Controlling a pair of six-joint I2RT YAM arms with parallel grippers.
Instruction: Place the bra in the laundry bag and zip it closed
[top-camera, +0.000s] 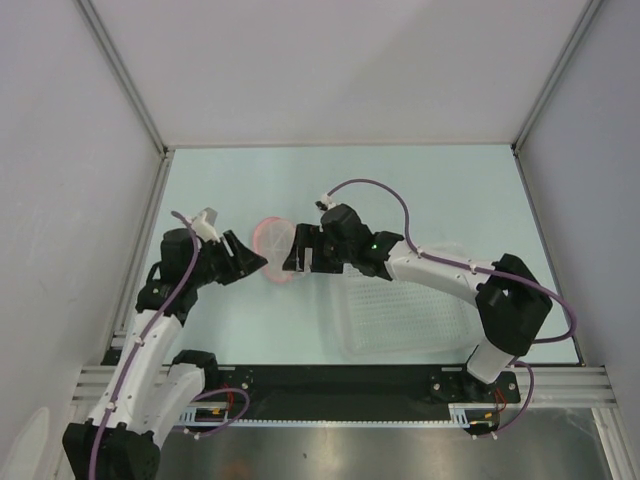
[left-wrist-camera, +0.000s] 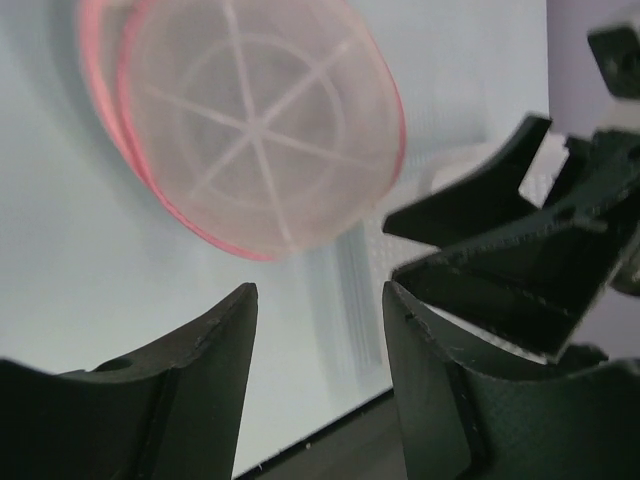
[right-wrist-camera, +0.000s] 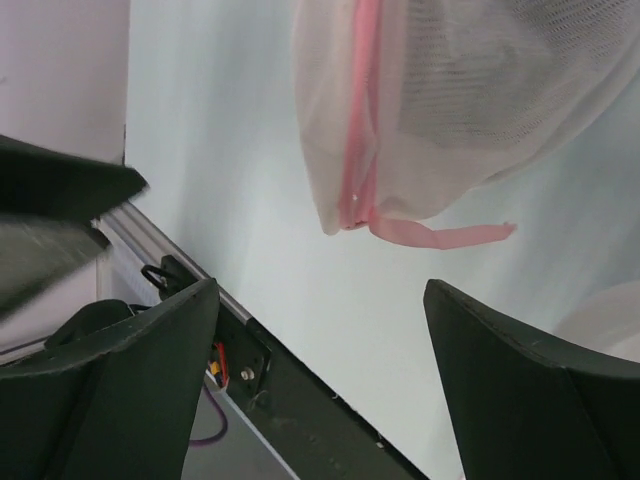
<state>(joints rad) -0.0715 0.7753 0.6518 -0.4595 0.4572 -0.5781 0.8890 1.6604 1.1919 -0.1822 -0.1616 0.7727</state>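
From above, the table (top-camera: 250, 180) is pale green. The bag (top-camera: 272, 238) sits on it, near the middle of the frame. It looks round and pink. The left gripper (top-camera: 250, 265) is just to the left of the bag. The right gripper (top-camera: 303, 252) is just to the right of it, so the bag is between the two. A white basket (top-camera: 400, 320) with little holes lies in the lower right, partly under the right arm.

In the left wrist view, the bag fills the upper middle of the frame. It is a see-through white circle with a pink rim and lines like wheel spokes. The left gripper's two black fingers (left-wrist-camera: 200, 370) stand at the bottom. They are spread apart with only table between them. The right gripper is the dark shape at the right.

In the right wrist view, the bag hangs in the upper right of the frame. A pink zip (right-wrist-camera: 360, 110) runs down it to a pink tab (right-wrist-camera: 440, 236). A grey shade shows through the mesh, but I cannot tell if it is the bra. The right gripper's fingers (right-wrist-camera: 150, 370) are at the bottom, spread wide and holding nothing.
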